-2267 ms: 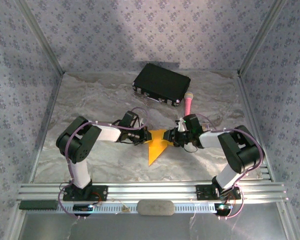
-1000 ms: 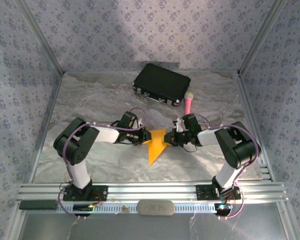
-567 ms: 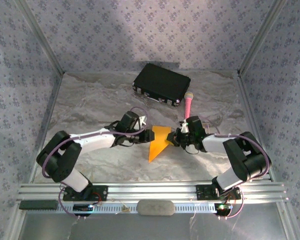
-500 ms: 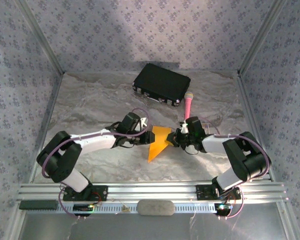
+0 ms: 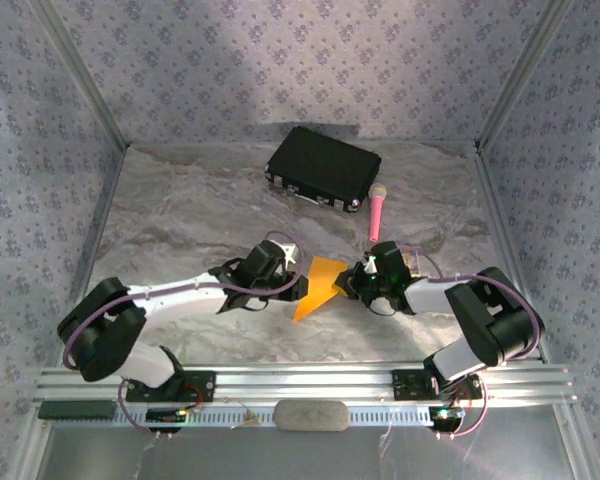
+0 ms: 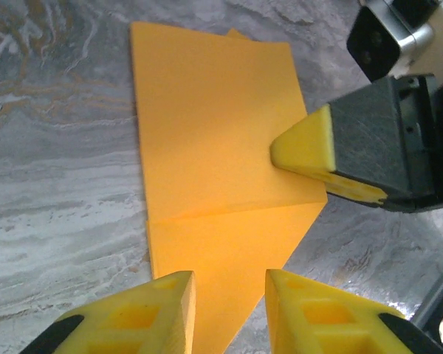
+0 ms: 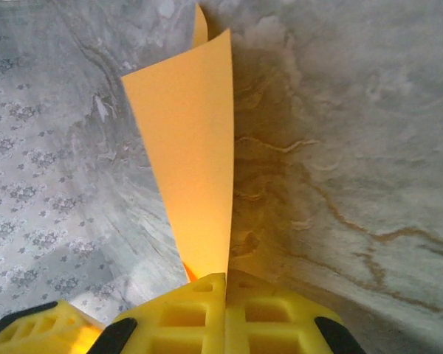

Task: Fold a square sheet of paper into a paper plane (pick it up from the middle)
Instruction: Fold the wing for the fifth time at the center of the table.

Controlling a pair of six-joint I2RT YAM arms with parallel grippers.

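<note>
on table [image 5: 180, 220] | right tool [image 7: 225, 279] pinching paper [image 5: 320, 285] | left tool [image 6: 229, 286] jaws apart

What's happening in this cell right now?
Two arms are folding an orange paper sheet. The right arm has its jaws shut on the sheet's edge. The left arm has its jaws open at the pointed end. The sheet is a creased wedge, not yet a finished plane.
</note>
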